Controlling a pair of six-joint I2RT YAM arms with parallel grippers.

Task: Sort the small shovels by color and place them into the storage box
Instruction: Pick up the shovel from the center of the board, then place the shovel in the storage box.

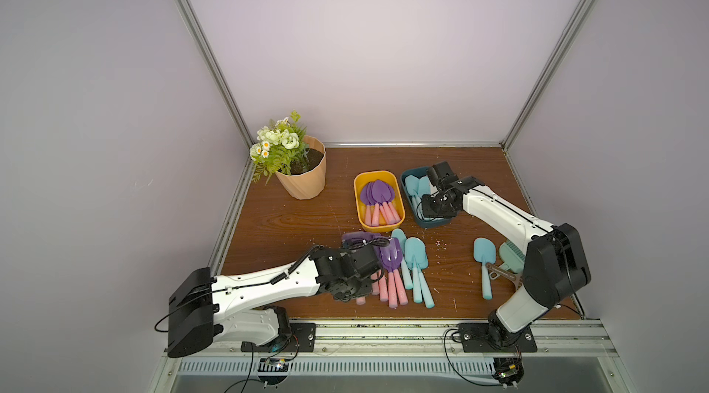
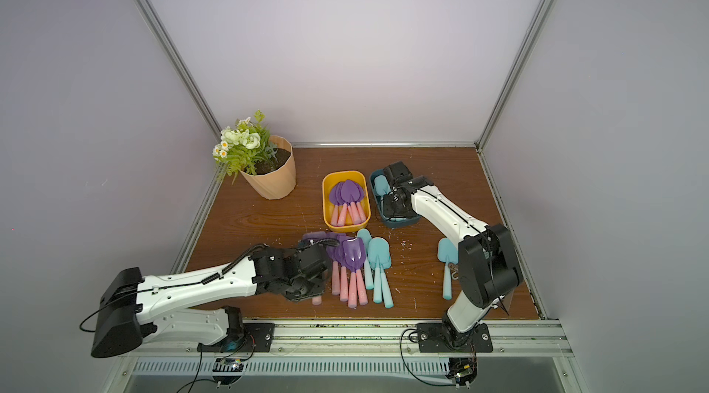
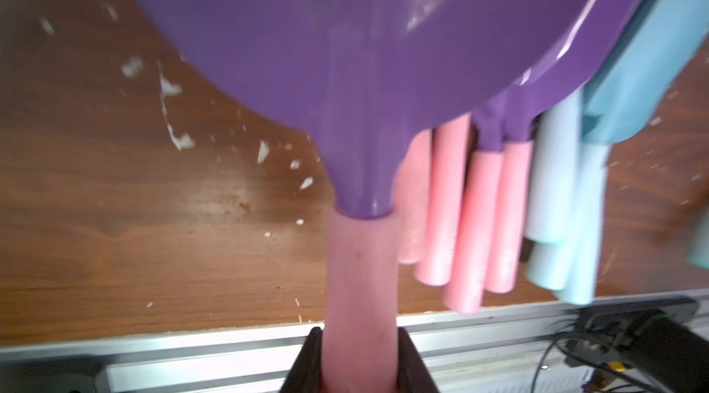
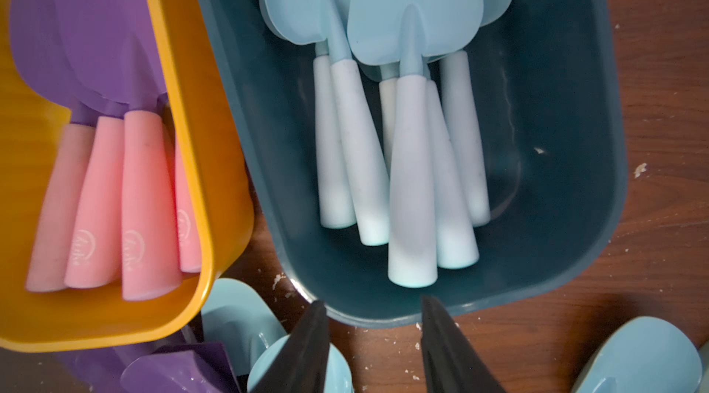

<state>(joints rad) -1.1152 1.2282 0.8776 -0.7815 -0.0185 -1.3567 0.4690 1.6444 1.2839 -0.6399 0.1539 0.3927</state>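
Gripping, left pincer (image 3: 360, 337): closed on the pink handle end of one purple shovel (image 3: 345, 46), a jaw on each side, blade pointing away from the pincer. The wrist view is blurred, but the shovel is clear of the worktop (image 1: 287, 226).
Left pincer position: near-centre, at the left edge of the loose pile. In both top views the arm's wrist hides the gripped handle.
Right pincer (image 4: 374, 303): jaws apart with nothing between them, hanging over the near end of the teal box (image 4: 575, 103).
Teal box contents: only aqua shovels (image 4: 414, 27), stacked, handles toward the near side.
Yellow box (image 1: 356, 199): just left of the teal box, mid-worktop. It holds purple-bladed shovels (image 1: 378, 193) with pink handles, handles near.
Loose pile: on the near side of both boxes. Loose purple shovels (image 1: 391, 257) lie on the left and loose aqua shovels (image 1: 416, 253) on the right, overlapping, handles near.
Lone aqua shovel (image 1: 482, 257): flat on the worktop, right of the pile and well apart from it, beside the right arm.
Brown scoop (image 1: 498, 270) and green brush (image 1: 512, 255): just right of the lone aqua shovel, partly hidden by the right arm.
Flower pot (image 1: 303, 180): far left corner.
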